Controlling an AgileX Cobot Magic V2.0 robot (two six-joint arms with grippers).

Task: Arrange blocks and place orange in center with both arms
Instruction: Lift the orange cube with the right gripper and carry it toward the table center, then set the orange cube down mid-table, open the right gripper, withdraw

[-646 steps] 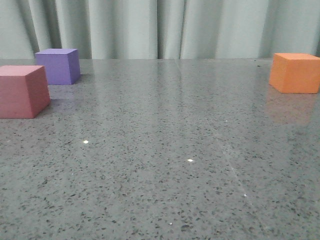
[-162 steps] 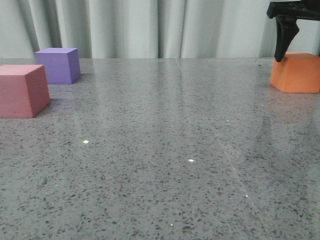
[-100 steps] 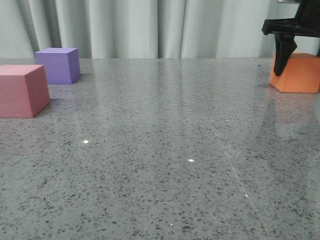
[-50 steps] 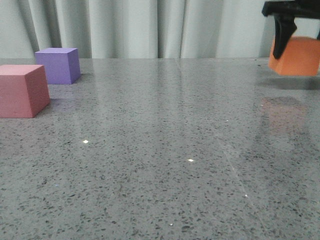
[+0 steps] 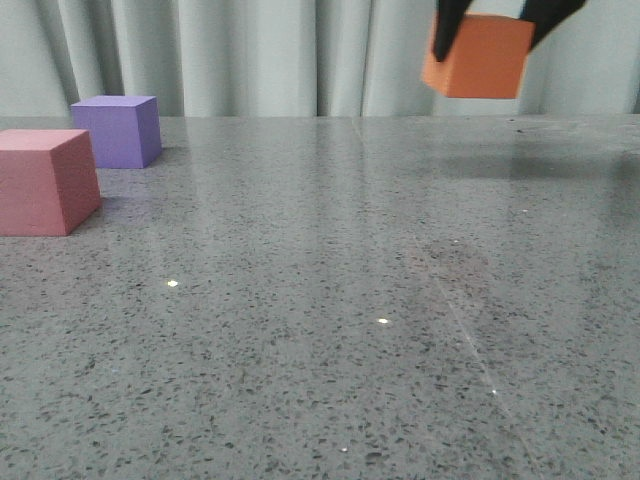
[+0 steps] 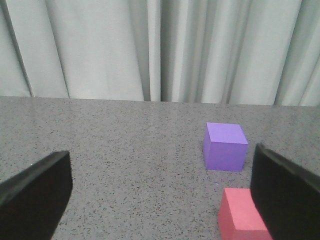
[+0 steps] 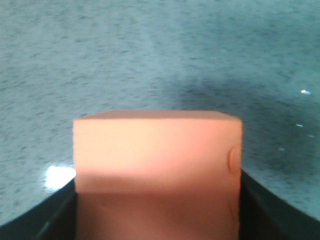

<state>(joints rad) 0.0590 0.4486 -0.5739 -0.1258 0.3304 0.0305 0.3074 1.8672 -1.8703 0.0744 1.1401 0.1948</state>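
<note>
My right gripper (image 5: 497,22) is shut on the orange cube (image 5: 477,56) and holds it high above the grey stone table (image 5: 320,300), at the upper right of the front view. In the right wrist view the orange cube (image 7: 157,165) fills the space between the black fingers (image 7: 260,210). The pink-red cube (image 5: 45,181) sits at the left edge, the purple cube (image 5: 119,131) just behind it. My left gripper (image 6: 160,200) is open and empty; in its view the pink-red cube (image 6: 242,215) is low near the right finger, and the purple cube farther ahead.
A pale pleated curtain (image 5: 250,55) hangs behind the table's far edge. The orange cube's dark shadow (image 5: 560,165) lies on the tabletop at the right.
My right gripper came down over the orange cube, shut on it, lifted it off the table and carried it up and leftward. The pink-red and purple cubes have not moved.
</note>
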